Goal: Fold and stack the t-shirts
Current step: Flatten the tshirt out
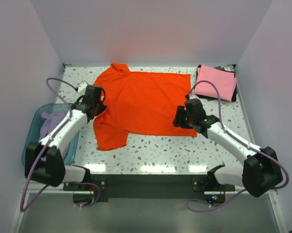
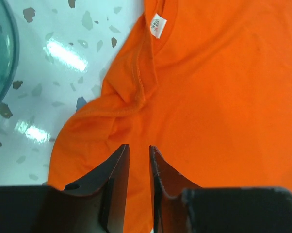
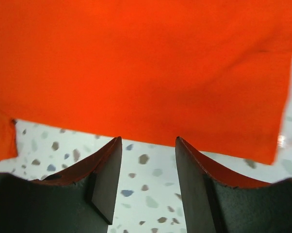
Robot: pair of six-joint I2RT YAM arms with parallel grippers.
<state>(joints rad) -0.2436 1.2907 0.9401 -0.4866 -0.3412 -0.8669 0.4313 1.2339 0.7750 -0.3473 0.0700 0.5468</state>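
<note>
Orange-red t-shirt point(image 1: 146, 104) lies spread for folding; left pincer point(image 2: 138, 147) (barely parted) and right pincer point(image 3: 148, 140), about half open, grip nothing.

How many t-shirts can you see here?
3. An orange-red t-shirt lies spread flat in the middle, a pink t-shirt sits folded at the far right corner, and a lavender t-shirt is bunched in the teal basin on the left. More could hide beneath it.

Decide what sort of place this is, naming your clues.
Likely a robot lab cell: plain walls box in a speckled table, with a left arm and right arm bolted at its edge.
</note>
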